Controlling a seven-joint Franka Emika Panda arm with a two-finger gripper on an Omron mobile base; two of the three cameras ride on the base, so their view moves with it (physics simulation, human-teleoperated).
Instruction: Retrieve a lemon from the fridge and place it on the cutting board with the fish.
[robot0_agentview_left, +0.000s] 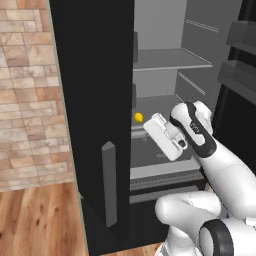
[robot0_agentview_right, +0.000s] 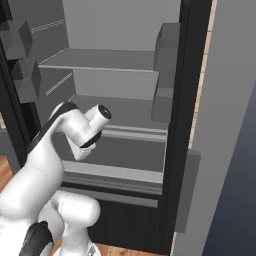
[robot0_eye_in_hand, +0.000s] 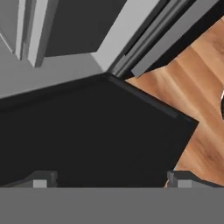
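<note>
The black fridge (robot0_agentview_left: 92, 100) stands with its doors open, and its grey shelves (robot0_agentview_right: 110, 60) show inside. The small yellow lemon (robot0_agentview_left: 138, 117) lies on the middle shelf near the left door's edge. My gripper (robot0_agentview_left: 149, 125) hovers just right of the lemon at about shelf height, apart from it. In the hand view the gripper (robot0_eye_in_hand: 111, 178) is open, with both dark fingertips (robot0_eye_in_hand: 41, 179) wide apart and nothing between them, facing the black door face (robot0_eye_in_hand: 96, 140). The cutting board and the fish are out of view.
The left door's grey bar handle (robot0_agentview_left: 109, 182) hangs low. Door bins (robot0_agentview_left: 240, 75) jut from the right door. Below the shelf sits the lower drawer (robot0_agentview_left: 155, 175). A brick wall (robot0_agentview_left: 25, 100) and wooden floor (robot0_agentview_left: 35, 220) lie to the left.
</note>
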